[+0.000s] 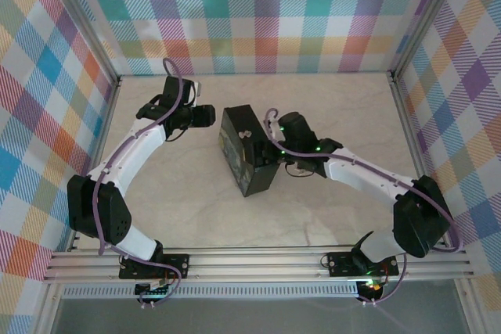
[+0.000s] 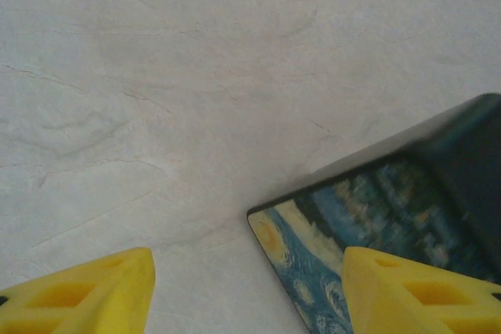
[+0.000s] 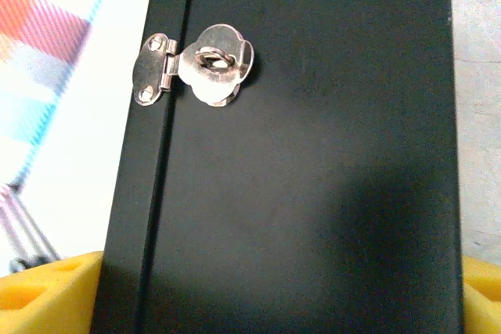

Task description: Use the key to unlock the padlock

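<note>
The marbled table (image 1: 329,115) carries the black box (image 1: 249,150) at its centre. The box's long axis runs far to near with the near end angled slightly right, and its painted lid (image 2: 329,256) faces left. The right gripper (image 3: 266,303) straddles it, with a yellow finger (image 3: 47,291) at either side; whether they press it cannot be told. The left gripper (image 2: 246,275) hangs open just beside the box's far-left corner. A silver hasp (image 3: 196,64) crosses the lid seam. Where padlock and key lie cannot be told.
</note>
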You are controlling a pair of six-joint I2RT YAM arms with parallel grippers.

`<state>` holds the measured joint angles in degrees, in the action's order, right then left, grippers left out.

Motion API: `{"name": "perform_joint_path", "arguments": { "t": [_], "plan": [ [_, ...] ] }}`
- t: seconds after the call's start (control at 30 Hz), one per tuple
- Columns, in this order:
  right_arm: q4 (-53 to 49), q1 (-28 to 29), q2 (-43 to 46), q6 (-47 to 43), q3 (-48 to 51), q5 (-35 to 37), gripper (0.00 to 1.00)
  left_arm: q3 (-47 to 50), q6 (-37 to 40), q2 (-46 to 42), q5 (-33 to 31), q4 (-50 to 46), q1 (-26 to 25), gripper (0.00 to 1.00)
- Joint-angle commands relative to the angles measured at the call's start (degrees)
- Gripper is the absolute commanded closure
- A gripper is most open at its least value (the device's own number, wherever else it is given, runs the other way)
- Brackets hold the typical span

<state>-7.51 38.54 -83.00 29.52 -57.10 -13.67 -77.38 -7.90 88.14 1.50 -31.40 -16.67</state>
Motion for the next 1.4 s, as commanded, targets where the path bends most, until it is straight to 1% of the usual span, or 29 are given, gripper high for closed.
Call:
{"name": "perform_joint_path", "arguments": {
  "t": [0.0,0.1,0.17,0.33,0.53,0.63,0.7,0.83,0.87,0.97,1.03,1.2,1.37],
  "plan": [
    [14.4,-4.0,-2.0,11.8,5.3,-13.8,0.14,-1.4,1.2,0.1,3.4,-1.4,0.7,0.37],
    [22.0,-7.2,-5.8,16.4,7.5,-18.6,0.13,-2.0,1.2,1.7,8.6,-1.6,0.5,0.38],
    [27.0,-8.6,-8.6,18.7,8.4,-20.7,0.13,-2.0,0.9,3.4,9.9,-1.6,-0.3,0.4],
    [35.4,-10.5,-15.8,21.2,7.4,-23.0,0.11,-1.2,-0.4,8.5,8.0,1.4,-2.2,0.41],
    [36.3,-12.5,-20.9,20.1,4.1,-23.6,0.09,-4.2,-0.1,14.9,2.9,2.6,-1.8,0.41],
    [33.2,-13.2,-22.2,18.5,2.0,-23.6,0.09,-6.2,0.4,17.6,1.4,2.2,-1.5,0.41],
    [28.5,-13.3,-22.7,15.6,-0.3,-23.4,0.08,-7.1,0.6,19.0,0.4,2.1,-1.3,0.42],
    [23.2,-13.5,-23.9,12.0,-3.5,-23.9,0.04,-7.8,-0.2,21.0,3.0,3.4,0.3,0.42],
    [22.8,-13.6,-24.0,11.7,-3.7,-23.7,0.0,-8.2,-0.4,21.5,3.7,3.4,0.6,0.42],
    [21.0,-14.4,-24.1,11.6,-4.2,-23.3,0.0,-9.3,0.1,22.4,4.2,3.0,1.1,0.42],
    [18.3,-14.9,-24.0,11.0,-4.7,-22.1,0.0,-9.7,0.3,22.8,4.6,2.7,1.3,0.42],
    [6.6,-15.3,-21.6,6.6,-7.1,-18.1,0.0,-9.7,-0.1,22.3,5.5,2.7,1.3,0.42],
    [1.3,-15.3,-17.9,2.3,-7.4,-15.0,0.0,-10.6,0.2,20.8,5.6,1.6,1.3,0.42]
  ]
}}
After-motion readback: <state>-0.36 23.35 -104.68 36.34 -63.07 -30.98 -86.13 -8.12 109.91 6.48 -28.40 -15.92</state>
